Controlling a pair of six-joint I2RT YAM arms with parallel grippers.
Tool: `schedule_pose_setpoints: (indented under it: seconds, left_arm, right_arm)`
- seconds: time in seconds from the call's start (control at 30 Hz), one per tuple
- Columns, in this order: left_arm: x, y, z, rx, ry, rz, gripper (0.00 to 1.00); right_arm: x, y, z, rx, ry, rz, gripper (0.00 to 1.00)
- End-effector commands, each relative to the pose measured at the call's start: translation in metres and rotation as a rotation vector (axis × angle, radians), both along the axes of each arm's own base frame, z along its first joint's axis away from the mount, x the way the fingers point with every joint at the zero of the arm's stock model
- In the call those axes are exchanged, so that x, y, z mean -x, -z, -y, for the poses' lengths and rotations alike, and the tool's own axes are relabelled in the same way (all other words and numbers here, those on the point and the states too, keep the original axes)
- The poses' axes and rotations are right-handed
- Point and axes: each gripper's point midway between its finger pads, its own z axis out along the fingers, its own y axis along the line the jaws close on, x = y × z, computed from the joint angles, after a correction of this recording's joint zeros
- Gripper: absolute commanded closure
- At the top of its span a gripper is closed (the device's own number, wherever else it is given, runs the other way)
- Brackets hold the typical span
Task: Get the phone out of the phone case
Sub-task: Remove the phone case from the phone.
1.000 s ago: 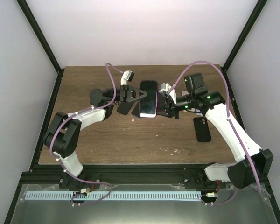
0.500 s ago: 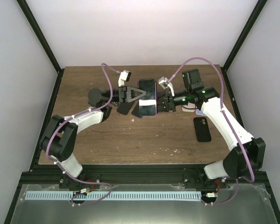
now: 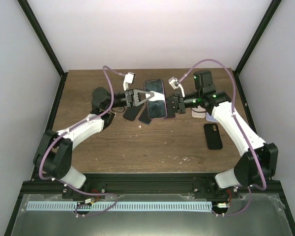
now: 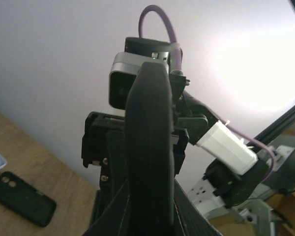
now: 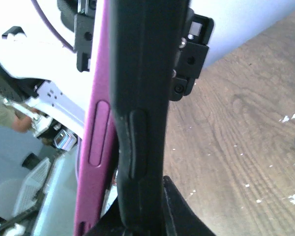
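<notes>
At right wrist only, pink phone (image 5: 96,142) edge, black case (image 5: 140,73)

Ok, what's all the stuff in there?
magenta phone against a black case: one, magenta and black, held between left gripper and right gripper.
flat black phone case: one, black, right on the brown wooden table.
dark flat pieces: two, black, by the left gripper.
pale flat thing: one, whitish, partly under the right arm.
brown wooden table: one, brown, underneath.
left gripper: one, black, shut on the phone.
right gripper: one, black, shut on the phone.
</notes>
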Motion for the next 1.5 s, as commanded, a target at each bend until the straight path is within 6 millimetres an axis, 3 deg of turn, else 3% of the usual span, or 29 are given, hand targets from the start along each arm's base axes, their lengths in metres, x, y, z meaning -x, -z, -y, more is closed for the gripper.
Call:
schedule_pose_setpoints:
  seconds: [0.0, 0.13, 0.37, 0.53, 0.63, 0.7, 0.8, 0.9, 1.1, 1.37, 1.47]
  left_arm:
    - [0.043, 0.059, 0.032, -0.252, 0.167, -0.060, 1.00]
    - [0.020, 0.065, 0.030, -0.306, 0.030, -0.066, 0.99]
    - [-0.027, 0.100, 0.026, -0.371, -0.198, -0.193, 0.66]
    - [-0.058, 0.131, 0.002, -0.540, -0.452, -0.224, 0.50]
    - [-0.066, 0.149, -0.024, -0.702, -0.618, -0.193, 0.46]
    - [-0.064, 0.149, -0.035, -0.788, -0.701, -0.129, 0.46]
    - [-0.053, 0.148, -0.038, -0.904, -0.770, 0.011, 0.46]
    - [-0.036, 0.146, -0.023, -1.017, -0.791, 0.204, 0.46]
    - [0.002, 0.157, 0.027, -1.155, -0.722, 0.532, 0.47]
    - [0.027, 0.177, 0.092, -1.251, -0.573, 0.862, 0.46]
    - [0.030, 0.188, 0.106, -1.293, -0.531, 0.938, 0.46]
  right_arm:
    - [-0.007, -0.026, -0.002, -0.077, -0.007, 0.182, 0.97]
    - [-0.011, 0.009, 0.013, -0.075, 0.001, 0.068, 0.99]
    - [-0.032, 0.079, 0.050, -0.066, 0.098, -0.137, 0.99]
    - [-0.034, 0.119, 0.063, -0.028, 0.156, -0.220, 0.99]
    - [-0.032, 0.140, 0.065, 0.013, 0.188, -0.259, 0.99]
    - [-0.032, 0.148, 0.067, 0.035, 0.204, -0.274, 0.99]
    - [-0.031, 0.153, 0.067, 0.037, 0.206, -0.304, 0.99]
    - [-0.031, 0.159, 0.067, 0.038, 0.220, -0.349, 0.99]
    - [-0.038, 0.175, 0.069, 0.071, 0.287, -0.474, 0.99]
    - [-0.037, 0.183, 0.070, 0.084, 0.312, -0.519, 0.99]
    - [-0.036, 0.182, 0.070, 0.080, 0.308, -0.520, 0.99]
